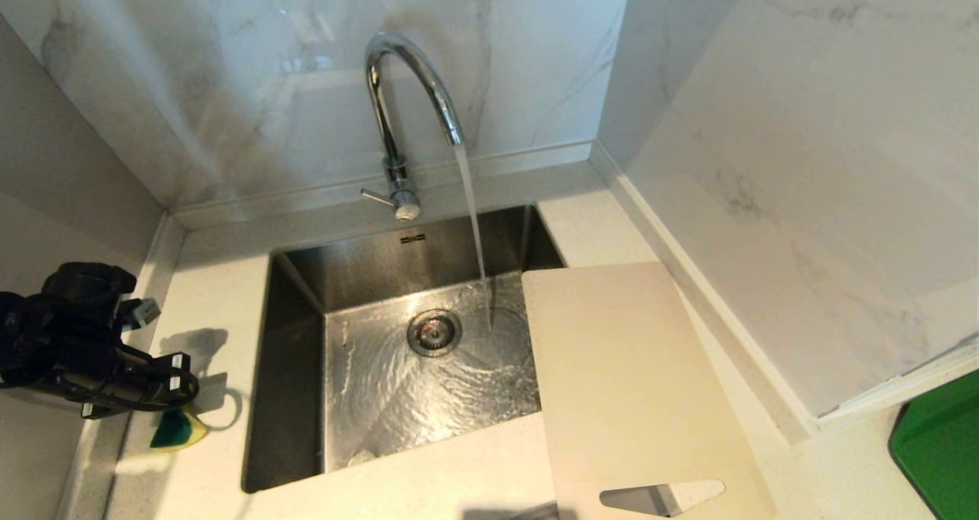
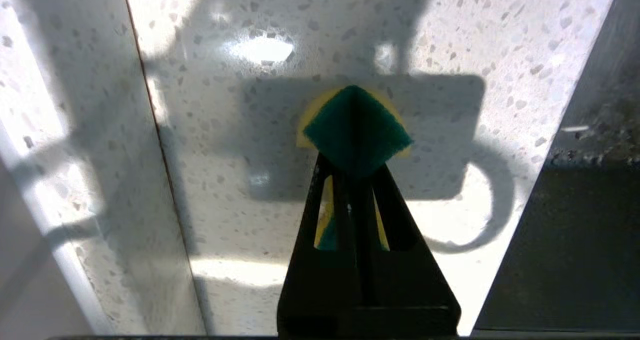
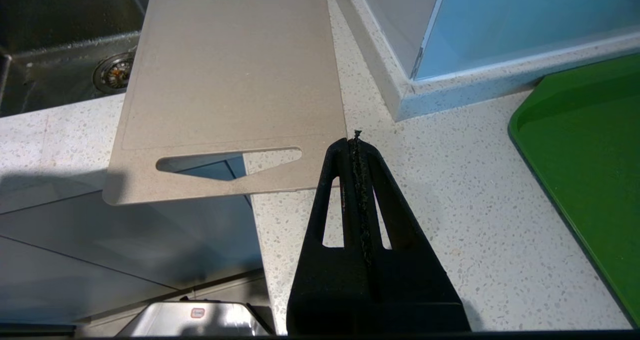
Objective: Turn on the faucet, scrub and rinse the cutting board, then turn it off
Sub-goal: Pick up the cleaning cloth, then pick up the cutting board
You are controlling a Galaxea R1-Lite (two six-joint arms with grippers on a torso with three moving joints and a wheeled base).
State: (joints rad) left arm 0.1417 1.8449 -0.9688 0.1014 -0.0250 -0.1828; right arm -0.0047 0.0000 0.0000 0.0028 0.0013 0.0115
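Pinching the green-and-yellow sponge (image 2: 356,130) on the bench (image 1: 214,290) left of the sink (image 1: 291,367), the left tool (image 2: 356,172) is clamped tight while the faucet (image 1: 398,107) runs, the cutting board (image 1: 627,367) bridges the sink's right edge, and the right tool (image 3: 356,142) sits closed, empty.

Left gripper (image 2: 356,167): low at the far left, jaws pinched on the sponge (image 2: 356,130).
Right gripper (image 3: 356,142): jaws pressed together, empty.

Right claw (image 3: 356,142) closed, empty, beside cutting board (image 3: 230,80); green tray (image 3: 590,155) near.
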